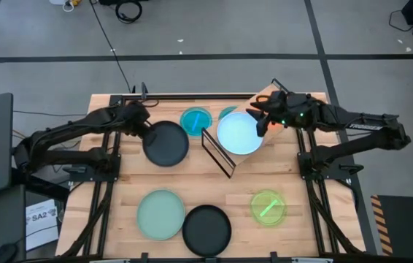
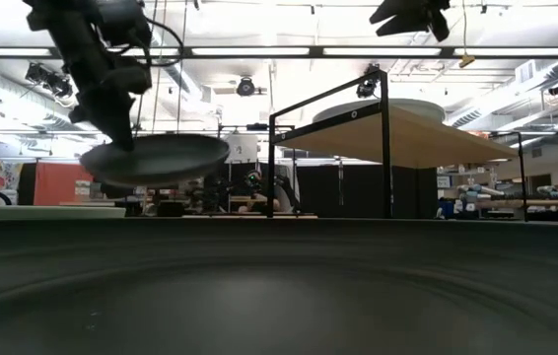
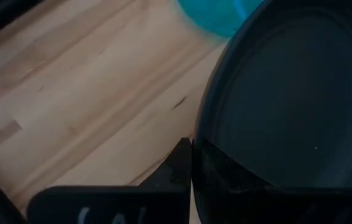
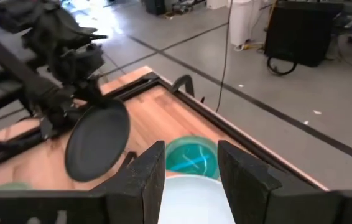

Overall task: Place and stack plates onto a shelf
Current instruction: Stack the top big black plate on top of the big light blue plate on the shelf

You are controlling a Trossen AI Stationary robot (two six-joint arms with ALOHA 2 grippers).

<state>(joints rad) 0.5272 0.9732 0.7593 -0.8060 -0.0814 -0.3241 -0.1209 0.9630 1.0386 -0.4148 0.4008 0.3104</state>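
— Two plates are in play: the left tool pinches the rim of a black plate, carried level and clear of the tabletop. Which step is this?

— Transport, by the look of it. The shelf stands just beyond that plate, a light blue plate already on its board.

— And the right tool?

— Fingers spread, empty, hovering above the blue plate's far edge.

— Next move?

— Likely swinging the black plate toward the right tool, then handing it over.
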